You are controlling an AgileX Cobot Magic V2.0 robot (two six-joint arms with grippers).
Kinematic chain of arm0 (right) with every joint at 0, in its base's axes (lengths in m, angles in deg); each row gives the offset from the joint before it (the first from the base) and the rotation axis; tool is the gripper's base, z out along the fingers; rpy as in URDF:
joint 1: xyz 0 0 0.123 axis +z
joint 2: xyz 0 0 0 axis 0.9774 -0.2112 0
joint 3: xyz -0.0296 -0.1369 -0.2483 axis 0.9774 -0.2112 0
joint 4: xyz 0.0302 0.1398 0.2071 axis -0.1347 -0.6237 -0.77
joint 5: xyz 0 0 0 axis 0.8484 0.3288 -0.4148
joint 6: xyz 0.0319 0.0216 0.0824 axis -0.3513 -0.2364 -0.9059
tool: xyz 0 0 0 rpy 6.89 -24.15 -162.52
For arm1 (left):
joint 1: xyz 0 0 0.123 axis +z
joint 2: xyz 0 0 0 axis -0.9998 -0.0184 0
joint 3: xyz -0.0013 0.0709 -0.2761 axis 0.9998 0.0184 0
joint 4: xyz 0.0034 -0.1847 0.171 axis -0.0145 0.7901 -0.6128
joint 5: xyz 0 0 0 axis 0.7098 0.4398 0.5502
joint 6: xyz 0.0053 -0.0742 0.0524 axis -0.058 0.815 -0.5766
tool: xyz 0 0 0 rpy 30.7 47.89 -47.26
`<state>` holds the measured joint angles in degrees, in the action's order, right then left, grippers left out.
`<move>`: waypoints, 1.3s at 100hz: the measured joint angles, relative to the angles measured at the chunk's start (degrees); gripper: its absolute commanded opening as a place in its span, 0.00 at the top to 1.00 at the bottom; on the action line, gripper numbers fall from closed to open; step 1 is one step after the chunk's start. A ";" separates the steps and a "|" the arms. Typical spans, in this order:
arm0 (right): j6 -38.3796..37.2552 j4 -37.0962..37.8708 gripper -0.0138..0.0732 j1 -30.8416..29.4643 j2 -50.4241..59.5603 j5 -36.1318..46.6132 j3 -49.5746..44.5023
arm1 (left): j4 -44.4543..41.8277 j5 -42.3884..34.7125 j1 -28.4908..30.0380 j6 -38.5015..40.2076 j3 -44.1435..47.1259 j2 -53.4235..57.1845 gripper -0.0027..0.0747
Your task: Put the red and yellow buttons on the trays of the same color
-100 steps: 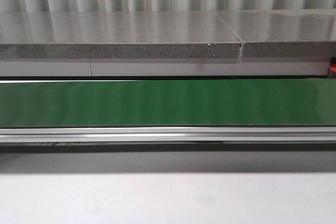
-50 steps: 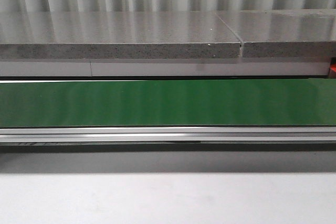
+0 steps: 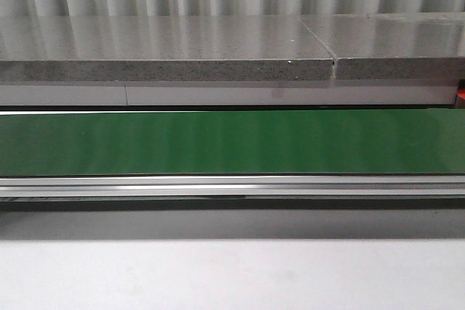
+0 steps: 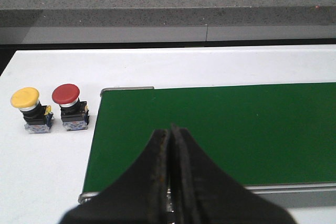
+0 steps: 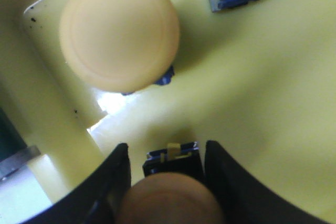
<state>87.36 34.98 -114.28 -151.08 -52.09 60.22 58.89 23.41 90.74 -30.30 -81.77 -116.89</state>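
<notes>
1. In the left wrist view, a yellow push button [image 4: 29, 109] and a red push button [image 4: 70, 107] are standing side by side on the white table [image 4: 42, 166], just off the green conveyor belt [image 4: 220, 129] at its nine o'clock end.
2. The left gripper [image 4: 169, 145] is hovering over the belt with its fingers pressed together, gripping nothing.
3. The front view is showing only a bare belt, the same as half a second and a second back, so nothing new is arriving there.
4. The right gripper [image 5: 167, 169] is sitting inside the yellow tray [image 5: 262, 87], its fingers bracketing a yellow button [image 5: 170, 198]; whether they are clamping it I cannot tell.
5. Another yellow button [image 5: 119, 30] is already resting in the tray at eleven o'clock of the gripper; the two table buttons appear to be waiting.
</notes>
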 measured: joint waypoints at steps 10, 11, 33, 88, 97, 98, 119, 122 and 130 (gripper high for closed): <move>0.00 0.00 0.37 0.00 -0.09 0.13 0.00 | 0.00 0.00 0.00 0.00 0.00 0.00 0.99; 0.00 0.00 0.34 0.00 -0.09 0.13 0.00 | 0.00 0.00 0.00 0.00 0.00 0.00 0.99; -0.09 0.00 0.15 0.00 -0.28 -0.79 0.64 | 0.00 0.00 0.00 0.00 0.00 0.00 0.99; 0.18 0.00 0.15 4.94 15.13 -9.21 8.05 | 0.09 0.00 0.00 0.00 0.00 0.00 0.99; 1.10 0.00 0.15 9.59 16.75 -9.22 9.29 | 0.09 0.00 0.00 0.00 0.00 0.00 0.99; 1.27 0.00 0.15 10.34 17.03 -9.22 9.26 | 0.09 0.00 0.00 0.00 0.00 0.00 0.99; 3.38 0.00 0.16 19.94 20.79 -8.01 9.89 | 0.09 0.00 0.00 0.00 0.00 0.00 0.99; 3.84 0.00 0.16 20.96 21.61 -8.01 9.89 | 0.09 0.00 0.00 0.00 0.00 0.00 0.99; 4.66 0.00 0.16 23.25 24.68 -8.01 9.89 | 0.09 0.00 0.00 0.00 0.00 0.00 0.99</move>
<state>92.02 34.98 -91.03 -126.40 -60.09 70.11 58.98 23.41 90.74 -30.30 -81.77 -116.89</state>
